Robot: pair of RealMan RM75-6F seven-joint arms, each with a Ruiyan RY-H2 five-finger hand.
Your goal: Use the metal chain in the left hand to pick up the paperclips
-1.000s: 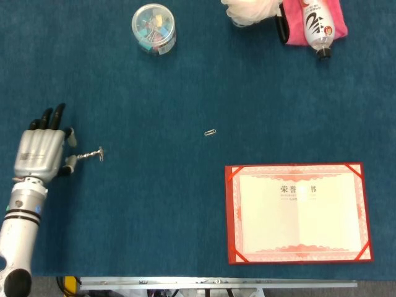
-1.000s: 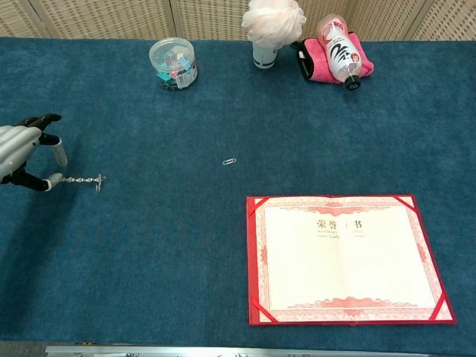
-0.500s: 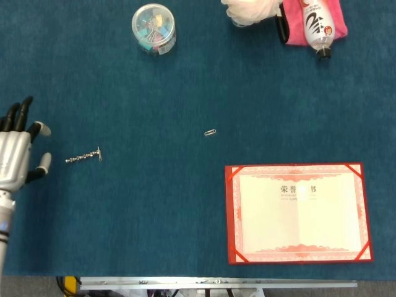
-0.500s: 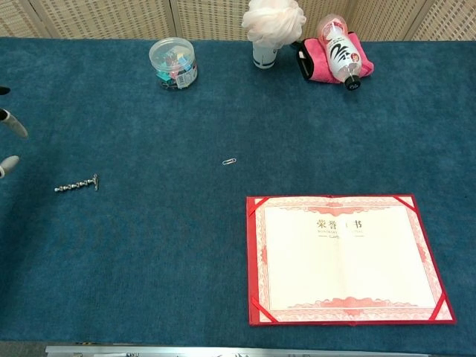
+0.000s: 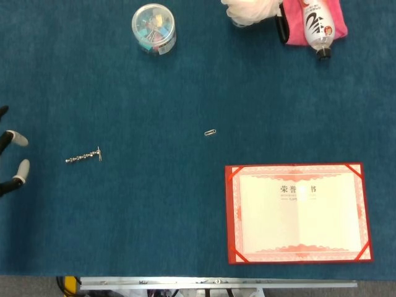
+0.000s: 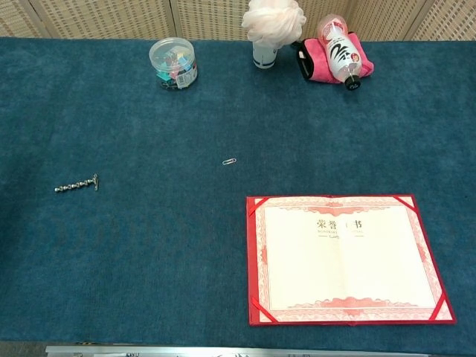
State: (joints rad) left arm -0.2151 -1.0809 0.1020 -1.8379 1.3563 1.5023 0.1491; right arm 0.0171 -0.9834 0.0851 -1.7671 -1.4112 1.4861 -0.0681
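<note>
A short metal chain (image 5: 83, 157) (image 6: 76, 185) lies flat on the blue cloth at the left, with nothing touching it. A single silver paperclip (image 5: 210, 132) (image 6: 230, 161) lies near the middle of the table, well to the right of the chain. Only the fingertips of my left hand (image 5: 11, 162) show at the left edge of the head view, spread apart and empty, some way left of the chain. The chest view does not show that hand. My right hand appears in neither view.
A clear round tub of coloured clips (image 5: 153, 28) (image 6: 172, 63) stands at the back left. A red certificate folder (image 5: 297, 212) (image 6: 346, 258) lies open at the front right. A bottle on a pink cloth (image 5: 317, 26) (image 6: 338, 53) and a white puff (image 6: 274, 22) sit at the back right.
My left hand let go of the chain and drew away to the left, almost out of the head view and fully out of the chest view. The chain stayed on the cloth.
</note>
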